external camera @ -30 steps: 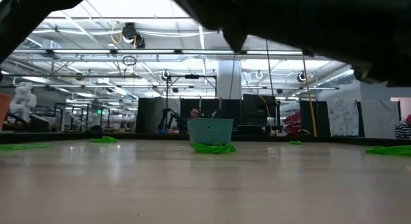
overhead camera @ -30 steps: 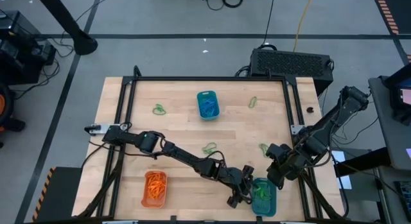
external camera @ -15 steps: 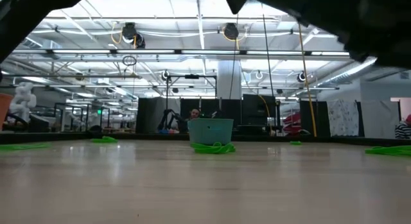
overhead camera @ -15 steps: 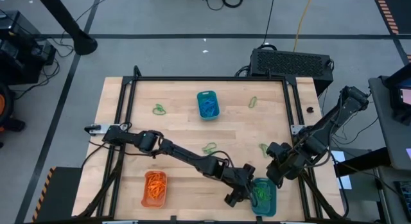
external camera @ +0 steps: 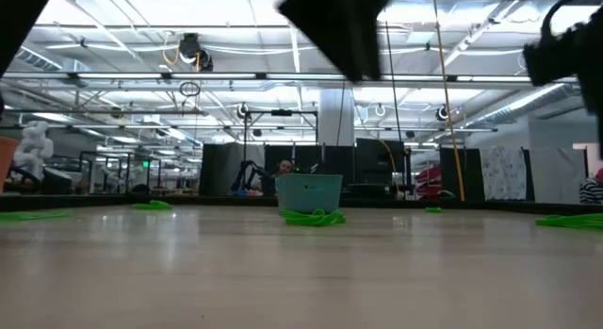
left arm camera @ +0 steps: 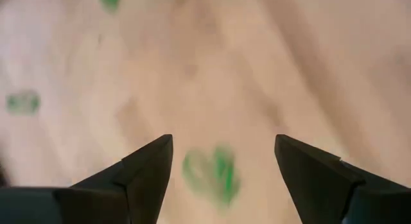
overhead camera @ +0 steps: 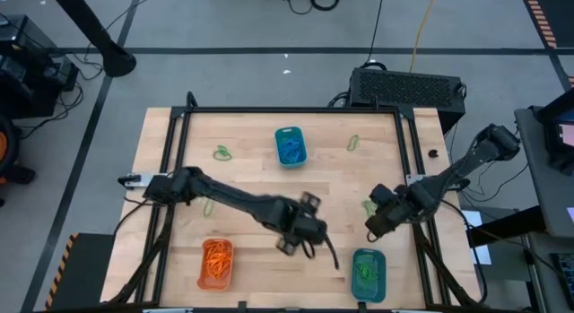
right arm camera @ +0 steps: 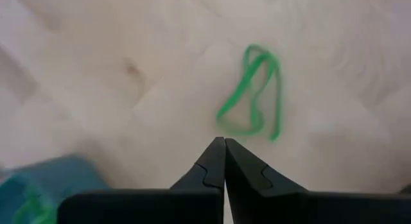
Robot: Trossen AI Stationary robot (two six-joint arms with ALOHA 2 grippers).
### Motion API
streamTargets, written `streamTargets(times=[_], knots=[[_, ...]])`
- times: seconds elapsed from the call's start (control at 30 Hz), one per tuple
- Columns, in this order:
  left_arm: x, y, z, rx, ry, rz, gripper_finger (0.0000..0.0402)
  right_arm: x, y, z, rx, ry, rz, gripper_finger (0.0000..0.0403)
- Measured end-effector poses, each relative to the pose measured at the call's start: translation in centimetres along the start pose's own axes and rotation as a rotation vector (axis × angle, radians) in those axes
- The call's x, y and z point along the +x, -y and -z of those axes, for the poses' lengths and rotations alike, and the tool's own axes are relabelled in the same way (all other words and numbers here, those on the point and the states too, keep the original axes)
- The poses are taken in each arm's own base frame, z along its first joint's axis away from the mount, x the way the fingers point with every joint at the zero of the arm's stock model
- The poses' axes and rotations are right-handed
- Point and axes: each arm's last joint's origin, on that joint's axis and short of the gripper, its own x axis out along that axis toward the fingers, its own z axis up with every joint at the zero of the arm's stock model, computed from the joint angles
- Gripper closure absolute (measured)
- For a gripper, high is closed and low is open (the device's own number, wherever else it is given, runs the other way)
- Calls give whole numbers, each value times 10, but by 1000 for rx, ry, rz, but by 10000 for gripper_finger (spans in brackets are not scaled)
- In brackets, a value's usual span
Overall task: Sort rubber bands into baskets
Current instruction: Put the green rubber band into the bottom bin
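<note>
My left gripper (left arm camera: 223,161) is open and empty over the middle of the table (overhead camera: 300,225). A green rubber band (left arm camera: 209,174) lies flat on the wood under the gap between its fingers. My right gripper (right arm camera: 224,146) is shut and empty at the right side (overhead camera: 373,221). Another green rubber band (right arm camera: 253,93) lies flat just beyond its fingertips; it also shows in the high view (overhead camera: 368,205). A teal basket (overhead camera: 289,145) holds blue bands, a second teal basket (overhead camera: 368,273) holds green bands, and an orange basket (overhead camera: 216,262) holds orange bands.
More green bands lie loose at the far left (overhead camera: 221,152) and far right (overhead camera: 352,143). A black frame (overhead camera: 287,110) runs along the table's far edge and sides. Bare wood lies between the baskets. The low view shows the far teal basket (external camera: 309,192) behind a green band (external camera: 314,217).
My left gripper has swung from beside the near-right teal basket toward the table's left and far side, ending over the green band at the middle. My right gripper has moved a little toward the far edge, closer to the green band on the right.
</note>
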Motion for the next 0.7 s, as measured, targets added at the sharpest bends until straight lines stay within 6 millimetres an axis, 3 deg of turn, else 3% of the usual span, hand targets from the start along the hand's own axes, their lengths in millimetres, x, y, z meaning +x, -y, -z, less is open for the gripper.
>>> streamTargets(times=[0.17,0.37,0.57,0.7], knots=[[-29,-39,50,-115,-163,42,120,7,5,-19,11,115,20,403],[-84,-79,146,-370,-205,-16,120,9,9,-33,27,118,27,403],[-118,-91,236,-689,107,-159,120,11,13,-63,49,228,3,403],[-105,-73,267,-721,330,-33,120,11,11,-88,4,305,-100,403]])
